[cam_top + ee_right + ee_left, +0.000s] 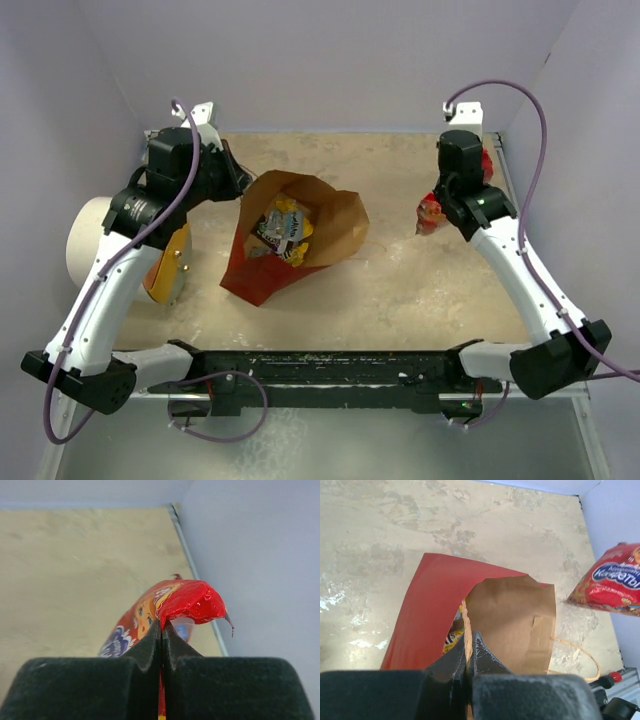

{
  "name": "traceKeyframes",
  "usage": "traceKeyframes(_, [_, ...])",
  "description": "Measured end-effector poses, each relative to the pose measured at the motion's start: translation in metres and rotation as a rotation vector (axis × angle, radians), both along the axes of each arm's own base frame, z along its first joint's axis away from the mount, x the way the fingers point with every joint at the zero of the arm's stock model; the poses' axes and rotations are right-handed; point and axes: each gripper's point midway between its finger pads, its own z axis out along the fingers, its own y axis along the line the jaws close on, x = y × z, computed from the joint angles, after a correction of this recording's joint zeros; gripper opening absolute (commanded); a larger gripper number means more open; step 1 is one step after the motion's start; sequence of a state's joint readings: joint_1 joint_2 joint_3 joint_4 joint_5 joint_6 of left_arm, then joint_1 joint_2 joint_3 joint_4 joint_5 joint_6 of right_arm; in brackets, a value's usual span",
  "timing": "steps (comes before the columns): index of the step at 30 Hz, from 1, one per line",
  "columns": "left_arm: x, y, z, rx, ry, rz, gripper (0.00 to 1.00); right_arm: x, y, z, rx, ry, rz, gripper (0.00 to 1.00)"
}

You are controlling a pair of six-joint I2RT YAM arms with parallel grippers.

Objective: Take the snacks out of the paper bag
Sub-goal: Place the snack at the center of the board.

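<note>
The paper bag (338, 228) stands upright mid-table, red outside, brown inside, mouth open. Small yellow, brown and purple candy packs (285, 232) lie inside it. My left gripper (243, 186) is at the bag's far left rim. In the left wrist view it (469, 636) is shut on the bag's tan string handle (466, 625), with a yellow candy pack (451, 639) just below. My right gripper (441, 205) is shut on a red snack bag (431, 214) and holds it at the far right. In the right wrist view it (162, 624) pinches that bag's (187, 602) edge. That bag also shows in the left wrist view (612, 582).
A white-and-orange cylinder (95, 240) lies at the left edge under the left arm. Something red (487, 163) shows behind the right arm by the far right wall. The bag's other string handle (580, 652) sticks out loose from its right rim. Grey walls close the back and right.
</note>
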State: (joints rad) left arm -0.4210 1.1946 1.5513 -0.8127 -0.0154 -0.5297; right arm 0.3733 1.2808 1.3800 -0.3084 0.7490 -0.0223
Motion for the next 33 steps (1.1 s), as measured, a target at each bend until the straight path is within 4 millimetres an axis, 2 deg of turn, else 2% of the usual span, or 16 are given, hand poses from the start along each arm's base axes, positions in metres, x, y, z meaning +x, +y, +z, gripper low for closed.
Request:
traceKeyframes(3, [0.003,0.002,0.007,0.028,-0.022,-0.008,0.00,-0.010,-0.034,-0.039,-0.041,0.091,-0.079,0.00])
traceKeyframes(6, [0.004,0.003,0.004,0.052,-0.016,-0.017,0.00,-0.033,-0.060,-0.072,-0.116,0.178,-0.126,0.00])
traceKeyframes(10, [0.006,0.001,0.001,0.069,-0.012,-0.030,0.00,-0.055,-0.077,-0.100,-0.261,0.249,-0.127,0.00])
traceKeyframes(12, [0.008,0.001,0.002,0.074,-0.013,-0.037,0.00,-0.055,-0.082,-0.111,-0.321,0.284,-0.127,0.00])
traceKeyframes(14, [0.009,0.001,0.004,0.086,-0.015,-0.042,0.00,-0.043,-0.081,-0.122,-0.346,0.313,-0.123,0.00])
traceKeyframes(15, [0.010,0.001,0.006,0.089,-0.020,-0.045,0.00,-0.036,-0.078,-0.128,-0.345,0.326,-0.114,0.00])
traceKeyframes(17, [0.010,0.002,0.010,0.090,-0.025,-0.046,0.00,-0.009,-0.064,-0.145,-0.316,0.374,-0.081,0.01])
traceKeyframes(19, [0.009,0.001,0.012,0.089,-0.023,-0.051,0.00,0.029,-0.044,-0.161,-0.240,0.414,-0.041,0.10])
traceKeyframes(22, [0.007,0.000,0.011,0.088,-0.008,-0.064,0.00,0.104,0.006,-0.177,-0.058,0.392,0.045,0.30])
traceKeyframes(24, [0.007,-0.001,0.010,0.087,0.001,-0.070,0.00,0.139,0.040,-0.178,0.071,0.343,0.110,0.43])
traceKeyframes(26, [0.007,-0.001,0.007,0.088,0.011,-0.069,0.00,0.147,0.062,-0.173,0.171,0.317,0.152,0.50])
traceKeyframes(29, [0.008,0.000,0.007,0.090,0.012,-0.065,0.00,0.137,0.086,-0.157,0.290,0.293,0.224,0.56])
traceKeyframes(31, [0.008,0.001,0.007,0.093,0.010,-0.062,0.00,0.122,0.091,-0.146,0.331,0.277,0.258,0.59])
traceKeyframes(33, [0.009,0.004,0.006,0.109,0.004,-0.056,0.00,0.098,0.090,-0.136,0.360,0.273,0.284,0.60])
